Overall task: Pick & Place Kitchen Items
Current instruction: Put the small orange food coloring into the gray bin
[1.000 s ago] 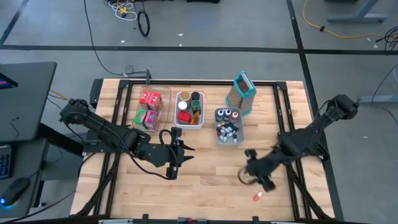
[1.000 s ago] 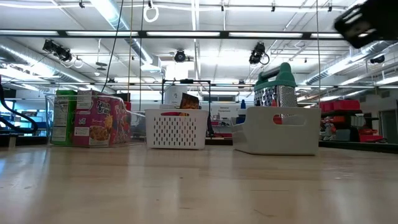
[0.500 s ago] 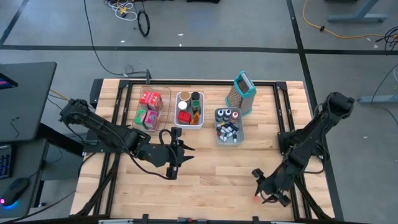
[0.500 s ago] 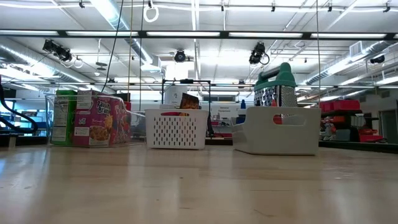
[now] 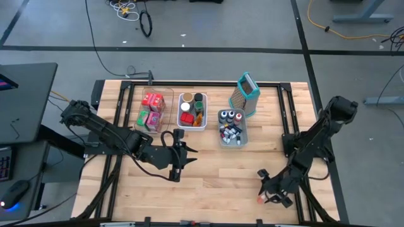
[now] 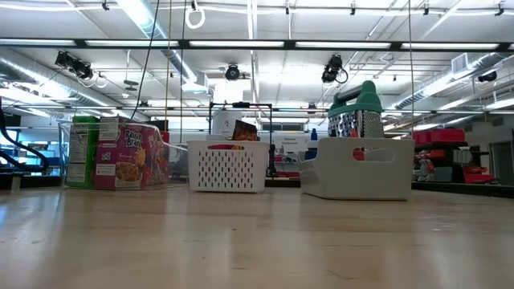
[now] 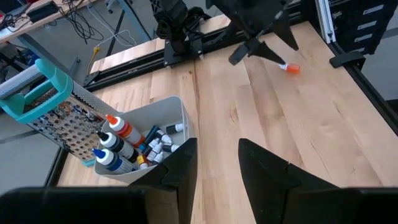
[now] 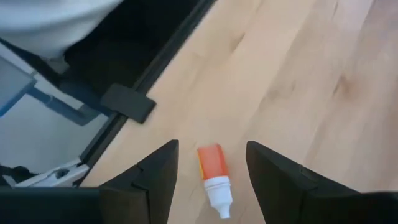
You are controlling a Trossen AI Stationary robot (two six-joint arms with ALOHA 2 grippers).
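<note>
Orange-and-white small bottle (image 8: 214,179) lies on wood between the open fingers of the right gripper (image 8: 210,171); left gripper (image 7: 217,163) open.

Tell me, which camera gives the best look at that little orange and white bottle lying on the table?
The right wrist view: the little bottle lies large between the open right gripper fingers. The left wrist view shows it small and far off. The high view shows a red speck. The low view misses it.
</note>
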